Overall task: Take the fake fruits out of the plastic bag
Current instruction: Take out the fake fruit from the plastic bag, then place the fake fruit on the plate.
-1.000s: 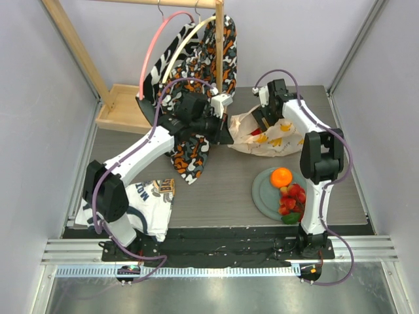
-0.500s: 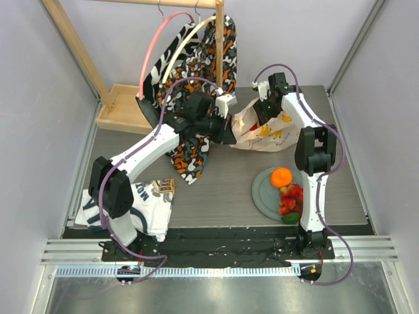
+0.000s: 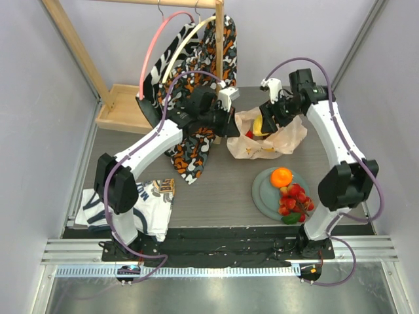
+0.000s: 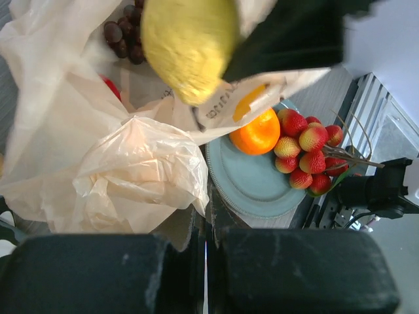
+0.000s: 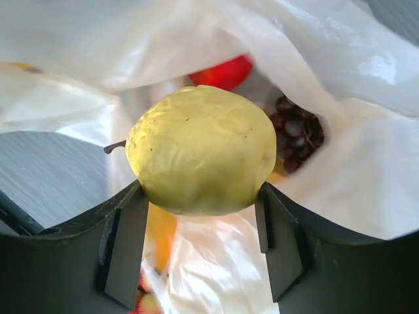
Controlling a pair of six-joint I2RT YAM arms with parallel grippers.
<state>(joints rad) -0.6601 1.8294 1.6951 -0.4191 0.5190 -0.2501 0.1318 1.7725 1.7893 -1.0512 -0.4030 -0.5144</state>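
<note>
- yellow plastic pear (image 5: pixel 203 150), faintly dimpled and with a thin dark stalk, is clamped at its sides by the right gripper (image 5: pixel 200 196) and hangs just over the mouth of the thin, crinkly, translucent peach plastic bag (image 3: pixel 288 134).
- two fruits are already out: a glossy round orange (image 3: pixel 281 176) and a knobbly red berry cluster (image 3: pixel 292 199) with a green leaf lie on the round, ridged grey-green plate (image 3: pixel 262 196) near the bag.
- the held pear is clear of the film but not yet set down; i judge it the third fruit, still above the bag's mouth.
- left in the bag: a smooth red apple (image 5: pixel 226 72) and a bunch of dark purple grapes (image 5: pixel 298 131), both low among the folds.
- the left gripper (image 4: pixel 206 261) has its fingers pressed together, and the bag's rim appears pinched between them, which would hold the mouth open.
- further out, an orange-black-white patterned cloth (image 3: pixel 190 157) hangs from the wooden rack by the left arm.
</note>
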